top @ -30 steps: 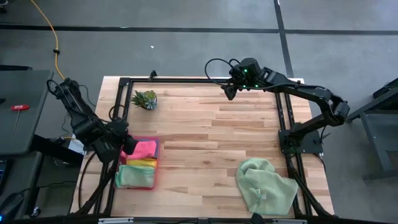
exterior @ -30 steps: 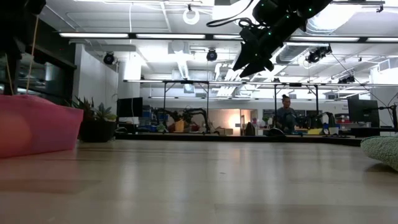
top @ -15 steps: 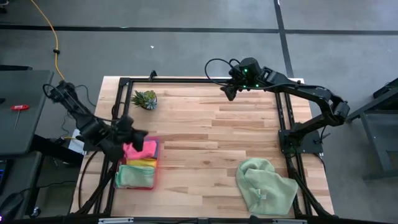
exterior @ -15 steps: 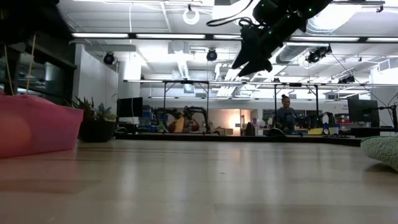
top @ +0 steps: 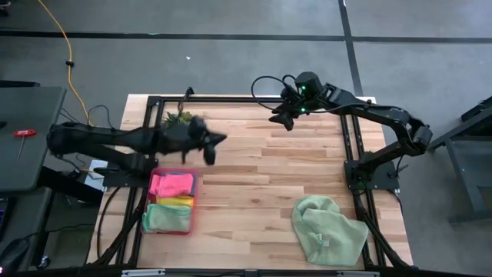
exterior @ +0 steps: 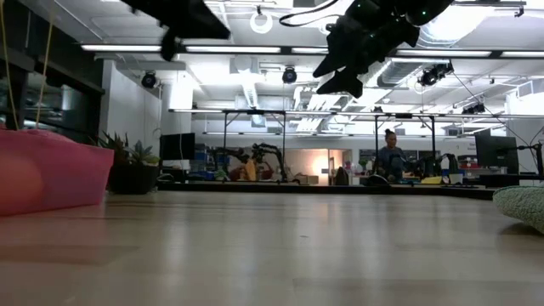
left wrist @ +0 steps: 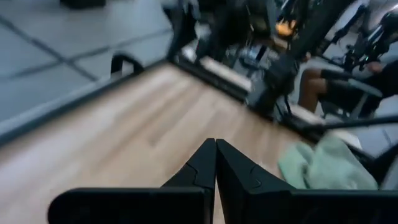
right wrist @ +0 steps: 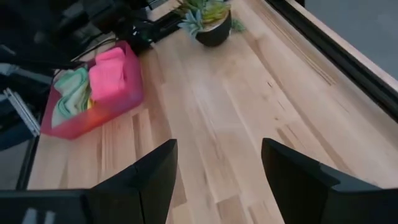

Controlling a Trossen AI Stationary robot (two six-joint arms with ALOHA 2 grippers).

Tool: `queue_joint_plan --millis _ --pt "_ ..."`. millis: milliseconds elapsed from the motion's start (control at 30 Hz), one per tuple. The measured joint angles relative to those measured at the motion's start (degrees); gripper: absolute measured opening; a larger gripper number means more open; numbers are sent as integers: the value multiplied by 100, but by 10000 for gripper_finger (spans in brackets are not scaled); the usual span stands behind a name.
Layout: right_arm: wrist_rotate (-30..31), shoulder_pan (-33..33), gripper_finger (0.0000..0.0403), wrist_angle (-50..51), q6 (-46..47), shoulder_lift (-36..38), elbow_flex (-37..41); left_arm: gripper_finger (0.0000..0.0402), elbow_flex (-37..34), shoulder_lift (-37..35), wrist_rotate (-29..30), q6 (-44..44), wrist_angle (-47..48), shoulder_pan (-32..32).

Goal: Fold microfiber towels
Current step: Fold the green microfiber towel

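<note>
From above, the left gripper [top: 213, 144] is reaching over the table's far-left area; the right gripper [top: 278, 119] is hanging over the far edge. A pale green towel [top: 328, 231] is lying crumpled near-right, other towels [top: 171, 200] filling the pink tray [top: 193, 201]. Wrist views: left fingers [left wrist: 196, 171] are pressed together, right fingers [right wrist: 158, 171] are spread apart.

Overhead camera looks straight down, taking in the whole counter [top: 261, 169] and both arms. Low camera sits at counter-top level, facing flat across the boards into the room, with the pink tray [exterior: 47, 178] close at its edge. Left wrist camera peers over its own pincer [left wrist: 215, 163] toward the pale green towel [left wrist: 326, 165], also seen from above. Right wrist camera looks down past its pincer [right wrist: 217, 165] at the tray and the plant [right wrist: 208, 15], shared with the overhead view
</note>
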State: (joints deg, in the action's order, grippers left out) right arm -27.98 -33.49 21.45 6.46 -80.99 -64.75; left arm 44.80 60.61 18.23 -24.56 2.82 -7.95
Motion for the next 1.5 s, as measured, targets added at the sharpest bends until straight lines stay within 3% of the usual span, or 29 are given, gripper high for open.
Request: queue_joint_plan --millis 133,267,500,700,933,1167,1500 --pt "-3 131 225 -158 -303 0 0 0 0 481 -1445 474 -1347 -1166" --pt "-9 258 225 -482 -394 0 0 0 0 899 -2495 236 -2237 -1957" --pt "-9 404 224 -628 -506 0 0 0 0 1075 -2531 -75 -2261 -1918" --pt "-16 615 225 -539 238 0 0 0 -1 947 -2531 128 -2146 -1585" --pt "633 1767 225 719 1441 0 0 0 -2 289 -3072 750 -1598 -1512" --pt "1147 3535 224 2269 3807 0 0 0 -2 -344 -3113 1591 -720 -1532" --pt "1221 5751 224 2754 8225 -100 0 0 -2 -479 -3118 1686 -518 -1536"
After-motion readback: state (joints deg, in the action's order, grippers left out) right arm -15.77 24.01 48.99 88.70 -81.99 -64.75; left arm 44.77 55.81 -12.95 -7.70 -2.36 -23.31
